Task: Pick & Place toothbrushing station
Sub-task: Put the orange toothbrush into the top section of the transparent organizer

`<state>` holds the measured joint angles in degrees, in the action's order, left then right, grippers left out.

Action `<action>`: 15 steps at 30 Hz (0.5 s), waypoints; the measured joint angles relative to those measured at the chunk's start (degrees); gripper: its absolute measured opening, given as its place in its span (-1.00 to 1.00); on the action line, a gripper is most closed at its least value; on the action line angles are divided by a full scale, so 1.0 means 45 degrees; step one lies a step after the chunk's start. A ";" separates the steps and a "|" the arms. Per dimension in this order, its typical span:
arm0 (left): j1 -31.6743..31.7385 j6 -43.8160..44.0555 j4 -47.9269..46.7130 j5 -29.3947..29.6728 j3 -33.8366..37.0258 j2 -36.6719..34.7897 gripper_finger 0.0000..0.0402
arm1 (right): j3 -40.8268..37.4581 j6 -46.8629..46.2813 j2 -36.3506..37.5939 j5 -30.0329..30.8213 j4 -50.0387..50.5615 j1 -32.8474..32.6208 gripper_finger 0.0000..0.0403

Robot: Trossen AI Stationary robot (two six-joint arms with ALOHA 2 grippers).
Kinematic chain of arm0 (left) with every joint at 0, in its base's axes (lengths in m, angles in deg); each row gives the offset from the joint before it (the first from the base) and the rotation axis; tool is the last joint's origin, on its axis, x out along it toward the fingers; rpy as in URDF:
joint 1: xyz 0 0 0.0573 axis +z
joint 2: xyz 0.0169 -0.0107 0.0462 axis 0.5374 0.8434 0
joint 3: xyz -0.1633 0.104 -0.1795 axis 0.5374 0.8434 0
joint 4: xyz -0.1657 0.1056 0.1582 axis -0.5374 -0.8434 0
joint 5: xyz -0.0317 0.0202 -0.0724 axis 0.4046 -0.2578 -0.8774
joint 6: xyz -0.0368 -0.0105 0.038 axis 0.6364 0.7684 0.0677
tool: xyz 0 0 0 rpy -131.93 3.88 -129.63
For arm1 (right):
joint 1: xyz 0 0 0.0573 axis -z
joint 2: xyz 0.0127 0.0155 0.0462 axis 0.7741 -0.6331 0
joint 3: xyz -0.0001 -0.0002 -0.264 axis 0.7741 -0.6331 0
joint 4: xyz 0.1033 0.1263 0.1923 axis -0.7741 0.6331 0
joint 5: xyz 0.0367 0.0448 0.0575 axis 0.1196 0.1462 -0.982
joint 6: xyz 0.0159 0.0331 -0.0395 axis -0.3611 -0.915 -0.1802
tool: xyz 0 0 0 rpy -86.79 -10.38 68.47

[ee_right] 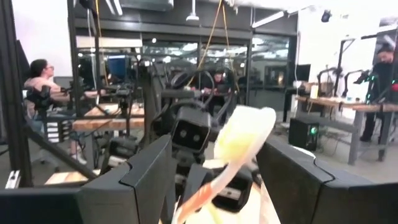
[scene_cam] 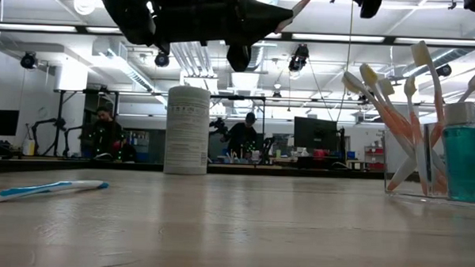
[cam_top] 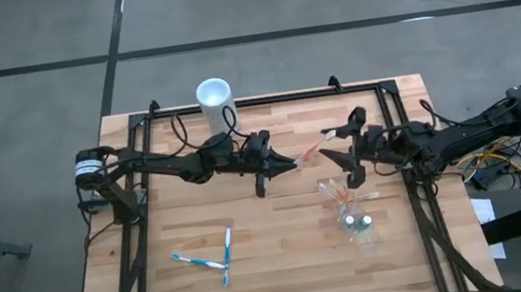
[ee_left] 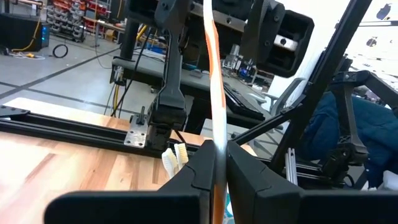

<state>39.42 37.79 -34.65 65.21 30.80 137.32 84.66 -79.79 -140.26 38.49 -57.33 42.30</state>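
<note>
Your left gripper (cam_top: 288, 163) pinches the light, slippery brush (cam_top: 308, 153) by its handle; your right gripper (cam_top: 339, 146), at 3 o'clock, gapes around the head.

Matt wood-plank table (cam_top: 286, 264), clear glossy plastic cup (cam_top: 357, 226), opaque white cup (cam_top: 215, 98).

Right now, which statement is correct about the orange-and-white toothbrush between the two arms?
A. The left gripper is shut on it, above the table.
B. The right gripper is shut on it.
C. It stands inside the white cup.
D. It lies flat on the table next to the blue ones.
A: in the left wrist view the left gripper pinches the orange-and-white toothbrush, held in the air, while the right gripper stands open around its bristle end.
</note>
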 joint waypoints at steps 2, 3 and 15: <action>0.0000 0.0005 0.0002 -0.0002 0.0005 0.0000 -0.88 | 0.0000 0.0210 0.0009 0.0010 -0.0266 0.0000 0.12; 0.0000 0.0005 0.0002 -0.0001 0.0001 0.0000 -0.88 | 0.0000 0.0240 0.0019 0.0008 -0.0335 0.0000 0.12; 0.0000 -0.0019 0.0007 -0.0007 0.0005 0.0000 -0.88 | 0.0005 0.0267 0.0176 0.0003 -0.0324 -0.0005 -0.14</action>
<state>39.42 37.70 -34.62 65.18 30.82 137.32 84.68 -78.59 -139.47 38.50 -58.79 42.28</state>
